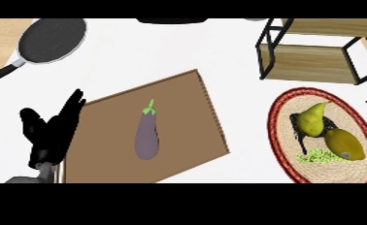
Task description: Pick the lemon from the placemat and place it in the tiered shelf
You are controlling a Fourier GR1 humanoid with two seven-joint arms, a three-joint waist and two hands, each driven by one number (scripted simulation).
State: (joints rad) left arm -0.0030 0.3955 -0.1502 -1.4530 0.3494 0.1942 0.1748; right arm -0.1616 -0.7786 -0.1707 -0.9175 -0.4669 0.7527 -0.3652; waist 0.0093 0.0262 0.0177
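Observation:
The lemon (pixel 344 144) lies on the round woven placemat (pixel 322 171) with a red rim, at the right edge of the head view. A yellow-green pear (pixel 313 120) lies touching it on its upper left, over dark and green marks on the mat. The tiered shelf (pixel 308 60), a black wire frame with wooden boards, stands behind the placemat at the upper right and holds nothing that I can see. My left hand (pixel 50 132) rests open at the far left with its fingers up, far from the lemon. My right hand does not show.
A brown cutting board (pixel 183 117) fills the middle, with a purple eggplant (pixel 147 134) on it. A dark frying pan (pixel 49 40) sits at the upper left. A dark object (pixel 172 21) shows at the far edge.

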